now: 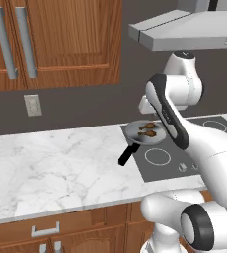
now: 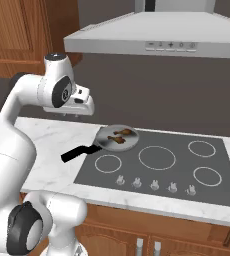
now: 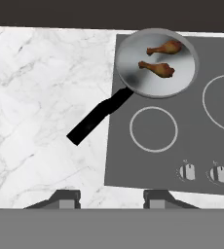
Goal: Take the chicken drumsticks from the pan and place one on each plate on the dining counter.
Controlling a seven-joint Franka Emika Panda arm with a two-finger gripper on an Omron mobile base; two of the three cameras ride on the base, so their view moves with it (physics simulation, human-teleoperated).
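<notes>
The pan (image 3: 155,62) is sitting on the back left corner of the black cooktop (image 3: 182,146), and its black handle (image 3: 99,116) is reaching out over the marble counter (image 3: 41,107) toward the front left. Two chicken drumsticks are lying inside the pan, side by side but apart: one (image 3: 165,48) is nearer to the wall and the other (image 3: 157,68) is nearer to the middle of the pan. In the right base view, the pan (image 2: 116,137) is showing the same two brown pieces, and the row of knobs (image 2: 154,185) is running along the front edge of the cooktop. The gripper (image 3: 111,198) is hanging high above the counter, well apart from the pan and its handle, and it is looking down at them. Its two dark fingertips are standing apart from each other with nothing between them, so the hand is spread and holding nothing. In the left base view the pan is far off, so the drumsticks are looking there only like small brown marks, probably the same two. The range hood (image 2: 152,37) is hanging over the cooktop.
</notes>
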